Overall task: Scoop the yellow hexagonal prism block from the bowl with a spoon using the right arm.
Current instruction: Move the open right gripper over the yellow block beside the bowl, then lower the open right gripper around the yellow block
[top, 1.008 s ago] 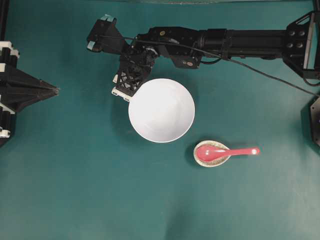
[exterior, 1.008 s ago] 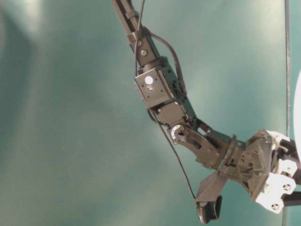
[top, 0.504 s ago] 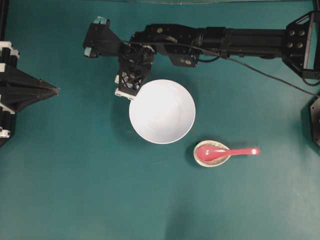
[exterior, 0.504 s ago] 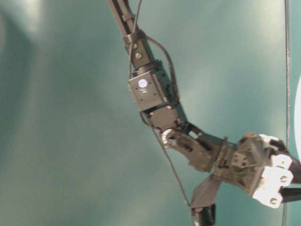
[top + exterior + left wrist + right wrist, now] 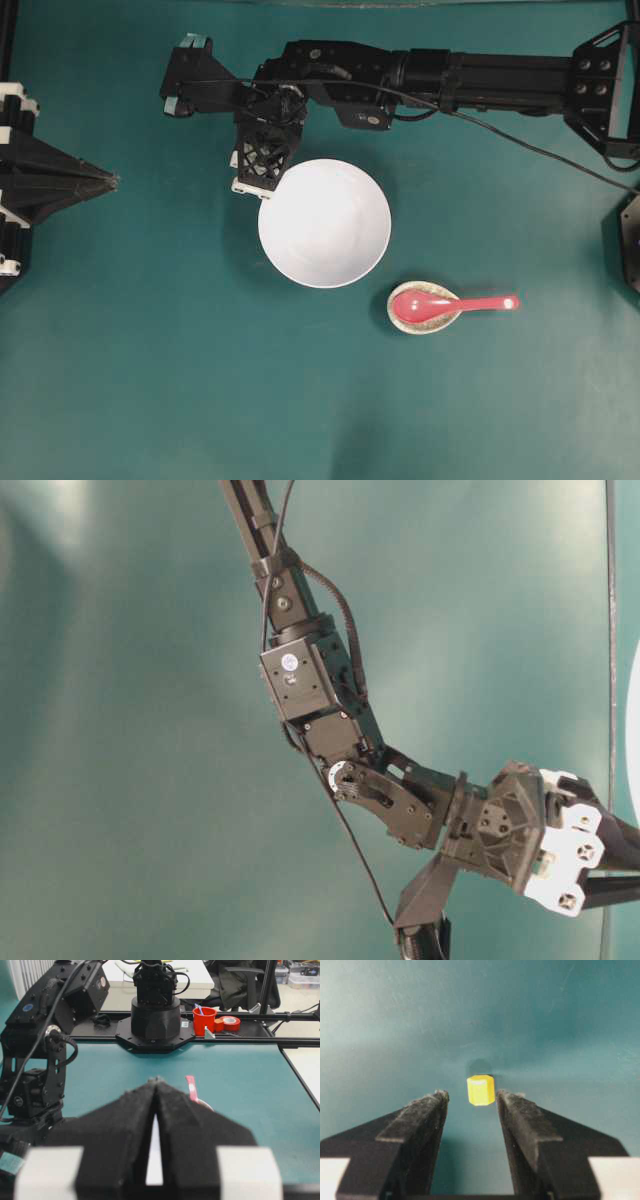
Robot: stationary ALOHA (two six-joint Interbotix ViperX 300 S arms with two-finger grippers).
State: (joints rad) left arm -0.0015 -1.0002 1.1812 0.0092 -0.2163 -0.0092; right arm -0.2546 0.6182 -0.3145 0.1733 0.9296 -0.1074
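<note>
The right arm's fingers (image 5: 437, 1110) stand apart, empty, with the yellow hexagonal prism block (image 5: 481, 1090) just beyond their tips and close to the right-hand one. One such block is visible. It rests on the green bench (image 5: 395, 1020), outside the bowl, and touches neither finger. From overhead the block is hidden beneath the right gripper (image 5: 259, 165), which hangs just off the upper-left rim of the bowl (image 5: 323, 222).

One bowl is present, white and nothing visible in it, at the middle of the bench. One spoon (image 5: 440, 304) is present, pinkish-red. Its head lies in a small speckled dish (image 5: 404, 322) toward the bench's right side, below and right of the bowl, and its handle points to the right edge. Spoon and dish are well apart from the right gripper.

One right arm (image 5: 470, 80) reaches in from the upper right edge, along the top of the bench, past the middle. One left gripper (image 5: 60, 180) sits at the left edge, well apart from the bowl. Its fingers (image 5: 130, 1110) are pressed together on nothing.
</note>
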